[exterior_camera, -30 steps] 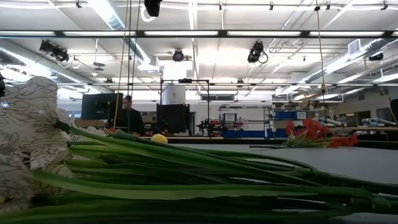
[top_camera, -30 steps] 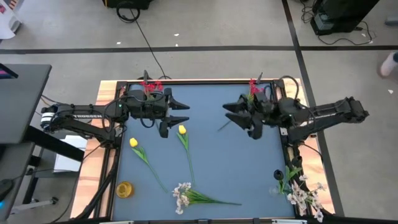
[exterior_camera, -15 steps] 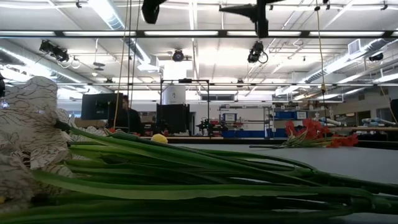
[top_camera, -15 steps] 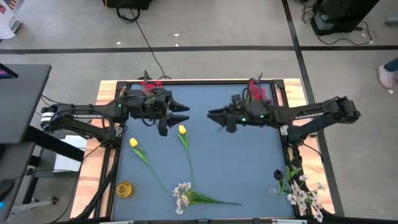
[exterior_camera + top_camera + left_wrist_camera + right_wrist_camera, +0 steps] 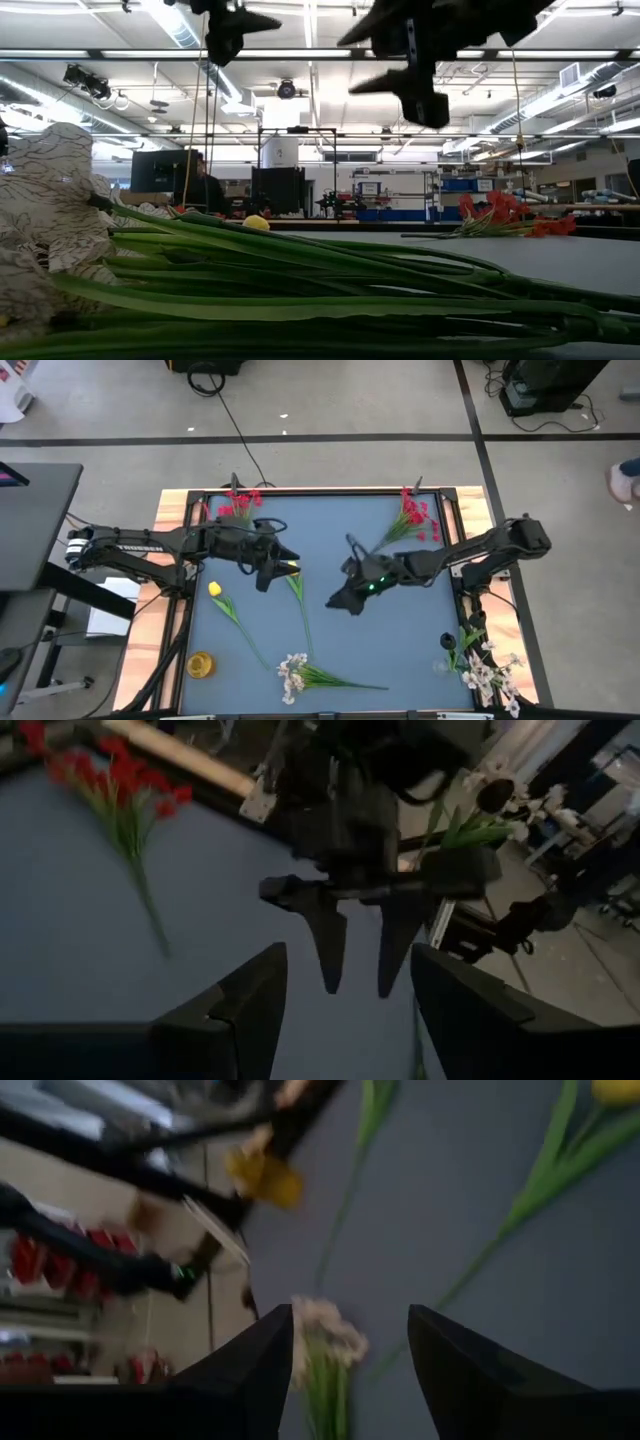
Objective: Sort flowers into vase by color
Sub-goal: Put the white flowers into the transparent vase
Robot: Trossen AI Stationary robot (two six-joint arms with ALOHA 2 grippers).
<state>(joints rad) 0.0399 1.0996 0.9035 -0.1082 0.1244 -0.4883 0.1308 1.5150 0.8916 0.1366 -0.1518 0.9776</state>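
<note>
Yellow tulip-bud stem lies lengthwise twelve-to-six on blue worktop; left tool, spread, is nearest; right tool, spread, sits three o'clock.

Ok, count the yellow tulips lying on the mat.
2. One tulip lies at the mat's left side; the other tulip lies mid-mat, right beside the left claw. More may be hidden.

A black cable crosses the floor at twelve o'clock; a monitor stands beyond the table, a person beside it.
</note>
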